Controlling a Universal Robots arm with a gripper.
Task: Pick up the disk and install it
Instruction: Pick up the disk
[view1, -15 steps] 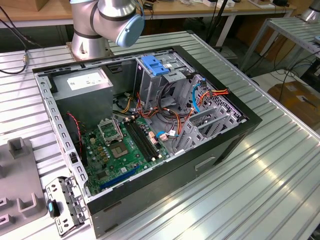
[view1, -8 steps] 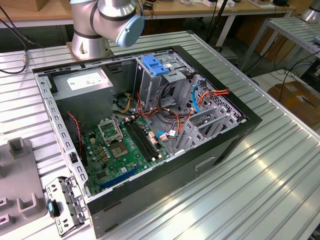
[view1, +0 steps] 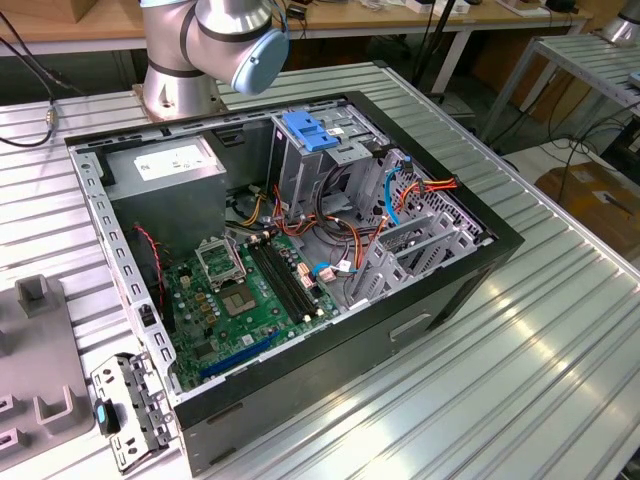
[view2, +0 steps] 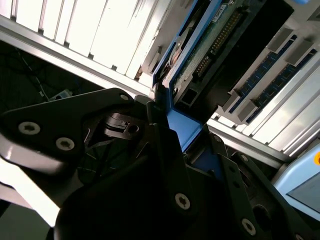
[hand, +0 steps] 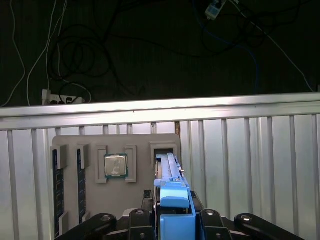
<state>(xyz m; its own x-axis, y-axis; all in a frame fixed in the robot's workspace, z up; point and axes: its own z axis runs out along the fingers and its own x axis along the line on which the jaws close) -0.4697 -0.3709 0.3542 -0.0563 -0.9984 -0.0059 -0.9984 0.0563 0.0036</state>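
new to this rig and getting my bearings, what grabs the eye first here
The open black computer case with its green motherboard lies on the ribbed aluminium table in the exterior view. In the first wrist view the flat dark disk in bright blue plastic rails is held on edge above a grey tray, in the black gripper, beside a square silver processor chip.

I get the exterior view looking down at an angle, fairly near, into the open computer case (view1: 450, 300), while both wrist views ride tight behind the gripper (hand: 172, 222), facing the ribbed table (hand: 250, 165) and sharing the disk (hand: 169, 170) and grey parts tray (hand: 90, 145).
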